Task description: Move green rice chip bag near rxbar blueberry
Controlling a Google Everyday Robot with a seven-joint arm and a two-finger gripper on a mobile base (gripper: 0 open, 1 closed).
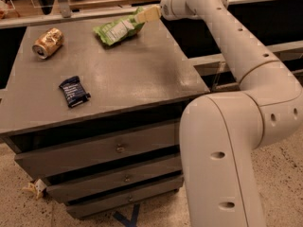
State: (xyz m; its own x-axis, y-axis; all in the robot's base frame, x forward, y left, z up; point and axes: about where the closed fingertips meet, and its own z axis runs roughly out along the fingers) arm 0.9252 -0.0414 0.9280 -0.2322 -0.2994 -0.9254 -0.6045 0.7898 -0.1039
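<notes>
The green rice chip bag lies crinkled at the back of the grey cabinet top, white label panel facing up. My gripper reaches in from the right at the end of the white arm and is above the bag's upper right corner. The rxbar blueberry, a small dark navy wrapper with white text, lies flat near the front left of the top, well apart from the bag.
A dented gold can lies on its side at the back left. My arm's large white body stands at the cabinet's right front. The cabinet has several drawers below. A railing runs behind.
</notes>
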